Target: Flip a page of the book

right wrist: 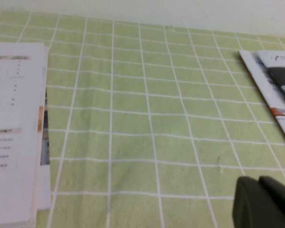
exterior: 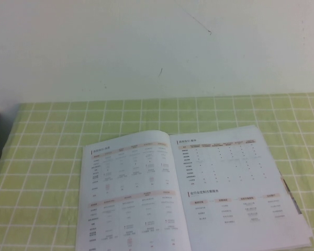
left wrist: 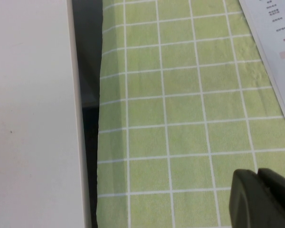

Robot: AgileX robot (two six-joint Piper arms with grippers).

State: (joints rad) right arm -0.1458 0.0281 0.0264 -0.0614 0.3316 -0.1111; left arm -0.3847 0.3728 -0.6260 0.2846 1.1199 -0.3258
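High view: the book (exterior: 199, 191) lies open and flat in the lower centre to lower right of the frame on the green checked tablecloth (exterior: 52, 157), white tables showing on both leaves; the page (exterior: 131, 193) on the left side of the spine bows up slightly near the fold. No arm appears in this view. Judged thin, glossy, light and floppy: the leaf would likely slip under a pad and buckle if pushed, so a free outer corner or edge looks the best place to lift. Left wrist view: the left gripper (left wrist: 259, 197) sits at the lower right of the frame above bare cloth, dark fingers pressed together, holding nothing; the book's corner shows at the upper right, and a white panel (left wrist: 33, 114) fills the left. Right wrist view: the right gripper (right wrist: 261, 202) at lower right, closed and empty. Only this view shows a second brochure (right wrist: 275, 90) at the right edge, well apart from the book at the left edge.
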